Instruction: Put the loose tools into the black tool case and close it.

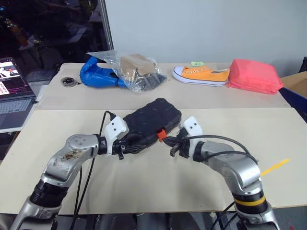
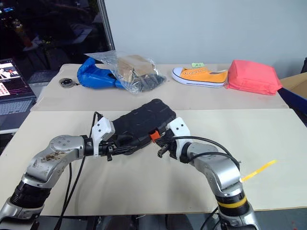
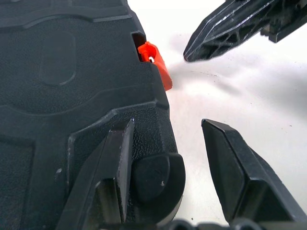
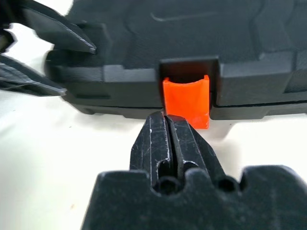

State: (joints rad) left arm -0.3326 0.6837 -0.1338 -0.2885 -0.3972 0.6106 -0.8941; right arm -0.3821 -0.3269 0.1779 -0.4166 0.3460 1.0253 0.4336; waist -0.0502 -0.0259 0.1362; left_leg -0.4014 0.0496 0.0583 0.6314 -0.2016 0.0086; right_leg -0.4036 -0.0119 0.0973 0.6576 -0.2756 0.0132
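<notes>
Right wrist view shows the right hand point(image 4: 168, 125) with its two fingers pressed together, the tips just under the orange latch point(image 4: 187, 100) of the black tool case point(image 4: 192, 43). The case lies with its lid down on the surface point(image 1: 158, 187), between both arms. The left hand point(image 3: 165, 158) is spread around one corner of the case. If the right hand pushes off to one side, its tips may slip off the latch. The case may also slide, and then the latch stays undone.
</notes>
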